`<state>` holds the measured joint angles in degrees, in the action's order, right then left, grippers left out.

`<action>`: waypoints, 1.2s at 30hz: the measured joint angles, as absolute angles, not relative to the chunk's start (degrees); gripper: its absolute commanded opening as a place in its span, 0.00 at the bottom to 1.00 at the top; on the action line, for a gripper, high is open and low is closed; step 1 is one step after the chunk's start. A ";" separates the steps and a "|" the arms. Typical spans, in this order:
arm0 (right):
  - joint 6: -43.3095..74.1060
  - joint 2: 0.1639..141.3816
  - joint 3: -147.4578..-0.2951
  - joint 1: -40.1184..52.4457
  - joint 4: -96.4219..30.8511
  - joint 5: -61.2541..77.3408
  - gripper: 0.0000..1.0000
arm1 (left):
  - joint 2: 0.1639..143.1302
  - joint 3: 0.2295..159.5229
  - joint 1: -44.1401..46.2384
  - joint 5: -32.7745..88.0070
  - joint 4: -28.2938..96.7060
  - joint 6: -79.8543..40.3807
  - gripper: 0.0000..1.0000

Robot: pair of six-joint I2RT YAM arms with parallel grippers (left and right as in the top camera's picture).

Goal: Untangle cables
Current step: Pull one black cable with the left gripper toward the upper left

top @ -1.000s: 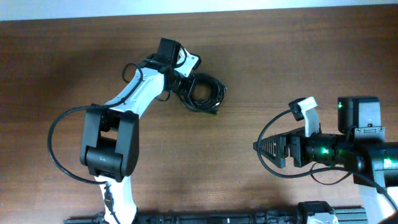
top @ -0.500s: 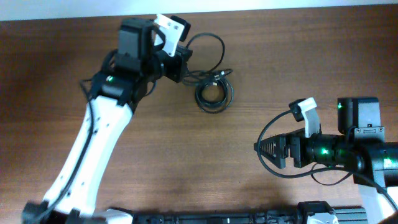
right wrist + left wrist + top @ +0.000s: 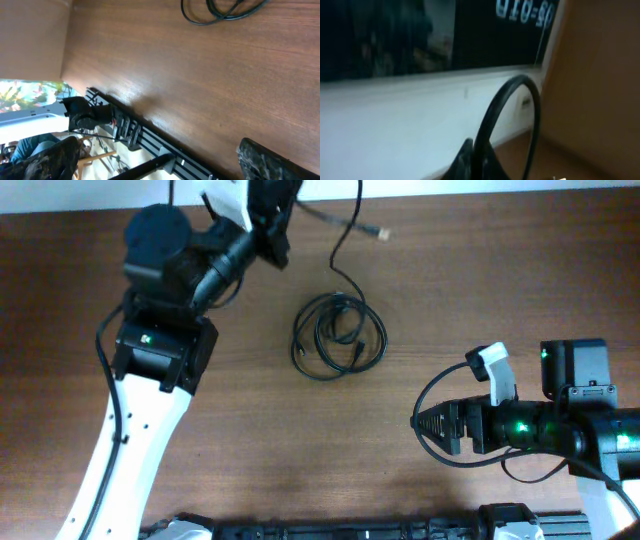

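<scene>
Brown wooden table, seen from above: nearest, the right gripper hovers well above it, tilted down, pointing left, jaws wide apart and empty. Beyond it and to its left, mid-table, the cables lie in a loose coil, touching neither gripper (the right looks closer). Farthest, at the back edge, the left gripper hangs high on its raised arm, seemingly pinching one cord that runs down to the coil, near-to-far.

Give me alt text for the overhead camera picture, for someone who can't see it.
The left end effector, raised at top left, holds one cable strand leading up from a loose coil of cables at centre. The right end effector sits open at lower right.
</scene>
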<state>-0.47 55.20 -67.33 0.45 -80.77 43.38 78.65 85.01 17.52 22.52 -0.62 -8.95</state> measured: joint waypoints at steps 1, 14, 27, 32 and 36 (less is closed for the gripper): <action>-0.47 55.20 -67.33 0.45 -80.79 43.33 0.99 | 77.36 84.99 17.50 22.50 -6.15 -10.09 0.00; -0.49 55.24 -67.33 0.45 -80.82 43.31 0.99 | 70.41 85.56 17.50 6.48 -13.50 -16.05 0.00; -0.47 55.27 -67.33 0.45 -80.77 42.92 0.99 | 95.81 85.67 3.64 -10.59 -10.35 1.69 0.00; -0.47 55.27 -67.33 0.45 -81.76 41.34 0.99 | 103.26 85.78 -10.02 -13.08 -8.69 3.68 0.13; -0.49 55.27 -67.33 0.45 -81.91 40.03 0.99 | 107.22 86.06 -18.04 -14.04 -4.14 4.05 0.72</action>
